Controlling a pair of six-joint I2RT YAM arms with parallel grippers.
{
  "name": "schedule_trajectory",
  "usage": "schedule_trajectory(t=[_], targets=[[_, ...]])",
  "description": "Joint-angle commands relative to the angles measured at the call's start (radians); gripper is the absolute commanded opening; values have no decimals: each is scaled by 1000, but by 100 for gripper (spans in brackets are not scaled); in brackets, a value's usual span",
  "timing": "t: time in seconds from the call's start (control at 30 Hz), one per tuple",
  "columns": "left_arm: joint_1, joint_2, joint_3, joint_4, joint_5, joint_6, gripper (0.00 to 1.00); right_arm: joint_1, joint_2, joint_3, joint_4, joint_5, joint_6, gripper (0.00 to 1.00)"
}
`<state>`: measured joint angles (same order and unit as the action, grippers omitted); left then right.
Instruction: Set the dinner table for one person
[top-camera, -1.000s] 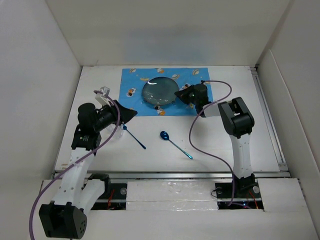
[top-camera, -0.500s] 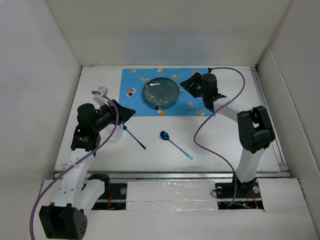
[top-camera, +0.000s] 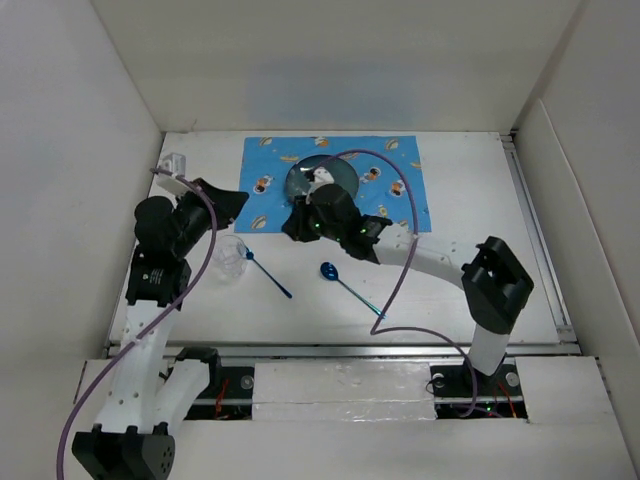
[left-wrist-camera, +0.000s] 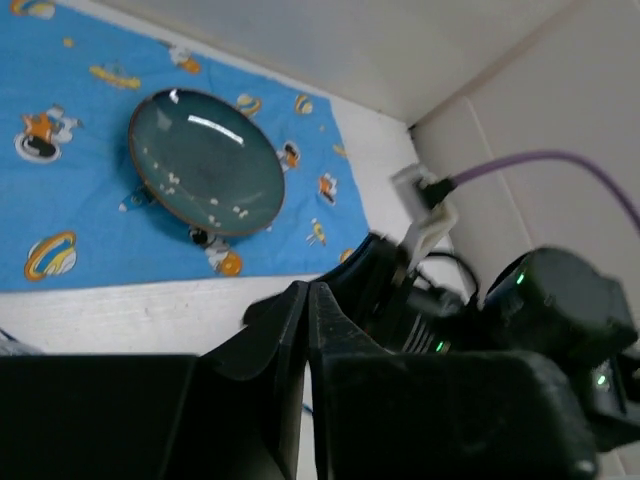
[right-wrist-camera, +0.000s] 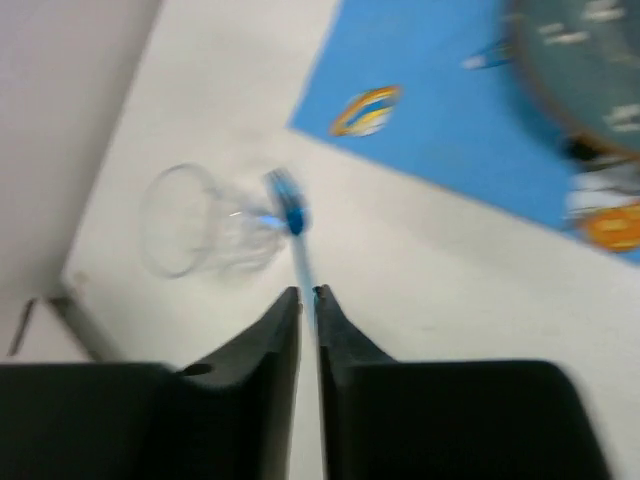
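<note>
Looks like a robotics lab test cell rather than a home: plain white table (top-camera: 250, 315) boxed in by bare white panels (top-camera: 80, 150), left arm (top-camera: 150, 290) and right arm (top-camera: 495, 285) bolted by a metal rail (top-camera: 330, 349) at the near edge, purple cable (top-camera: 352, 152) looping loose overhead.

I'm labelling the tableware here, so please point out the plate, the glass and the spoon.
plate (left-wrist-camera: 205, 162), left wrist view, centre of its teal surface.
glass (right-wrist-camera: 210, 236), right wrist view, its clear side wall.
spoon (top-camera: 328, 270), top external view, its blue bowl.
</note>
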<state>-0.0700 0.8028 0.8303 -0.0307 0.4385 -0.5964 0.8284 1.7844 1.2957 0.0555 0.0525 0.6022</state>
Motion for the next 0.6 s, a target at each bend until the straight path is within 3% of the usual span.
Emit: schedule_trajectory(t=[0.0,0.03,0.13,0.23,0.27,0.33,0.57], targets=[[6,-30,146,48,-46,-31,4,57,32,137,-14,23,-70,27],[6,-34,174,43,-58,-31,8,76,80,172,-37,17,-77,42],[6,-28,278,40,-70,-5,17,142,203,319,-95,17,-94,54],[6,-33,328,69,-84,29,25,167,318,512,-190,36,-97,56],[6,-31,332,77,-86,39,34,179,390,561,-219,58,-97,56],[6,-28,323,103,-86,84,36,189,450,692,-287,82,-97,57],[-42,-77,201,250,-17,165,37,198,613,861,-370,144,-97,55]])
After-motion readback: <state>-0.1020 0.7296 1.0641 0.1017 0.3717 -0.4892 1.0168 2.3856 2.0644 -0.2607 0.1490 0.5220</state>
